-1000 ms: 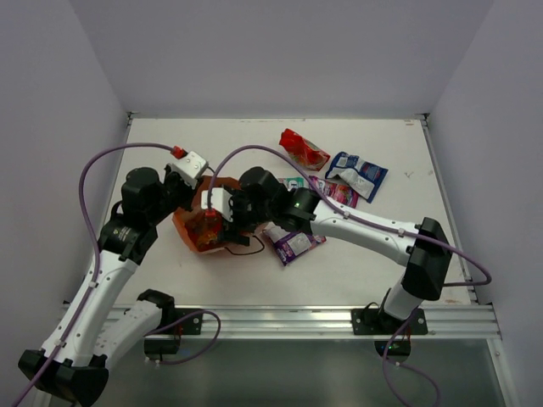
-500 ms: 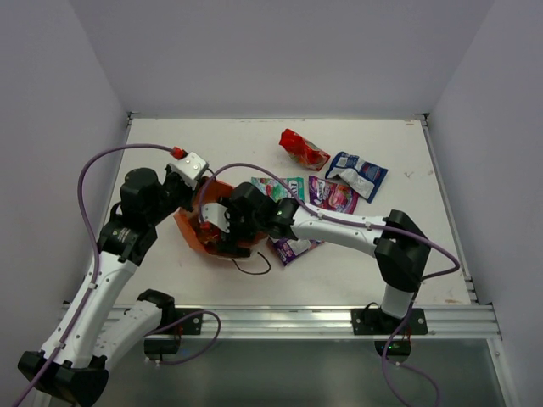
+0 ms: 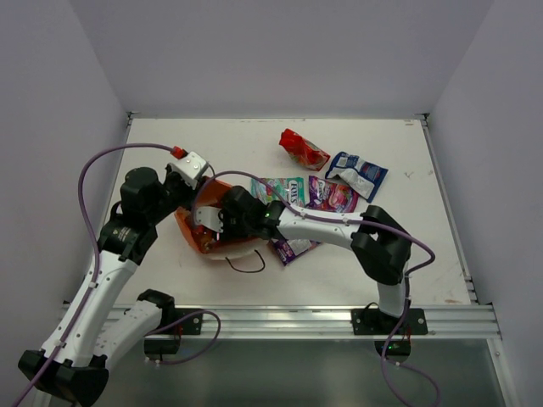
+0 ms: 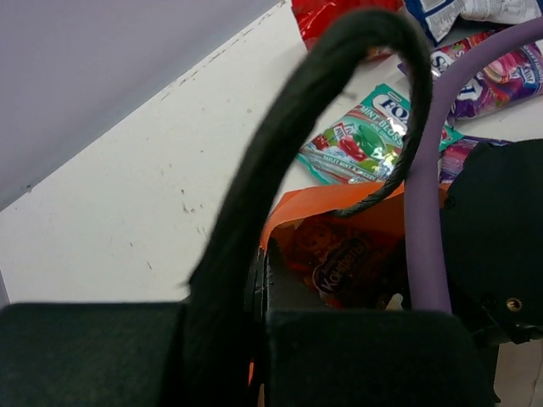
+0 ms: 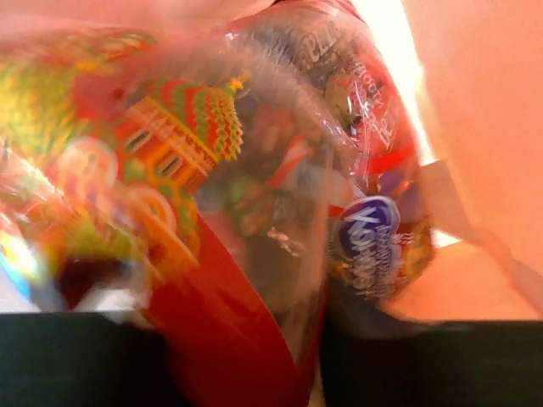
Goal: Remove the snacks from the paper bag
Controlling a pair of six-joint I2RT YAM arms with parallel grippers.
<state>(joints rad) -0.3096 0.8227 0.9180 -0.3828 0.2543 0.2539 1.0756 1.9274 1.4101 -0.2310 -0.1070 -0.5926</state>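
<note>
The orange paper bag point(image 3: 197, 237) stands upright at the table's left, mouth upward. My left gripper point(image 3: 193, 182) is shut on the bag's upper rim point(image 4: 293, 212), with its dark cord handle point(image 4: 280, 153) looping across the left wrist view. My right gripper point(image 3: 219, 227) is deep inside the bag, its jaws closed on a red glossy snack packet point(image 5: 229, 331). A second packet point(image 5: 373, 229) lies beside it in the bag. Out on the table lie red point(image 3: 303, 148), blue-and-white point(image 3: 357, 175), green point(image 3: 280, 188), magenta point(image 3: 333, 194) and purple point(image 3: 293, 248) snacks.
White walls stand close on the left, the back and the right of the table point(image 3: 212, 148). A metal rail point(image 3: 280, 320) runs along the near edge. A purple cable point(image 4: 424, 195) of the right arm hangs over the bag's mouth.
My right arm has pushed down, deeper into the bag, uncovering the green packet. Its jaws spread wide, then closed in on the red packet. The left gripper kept its hold.
</note>
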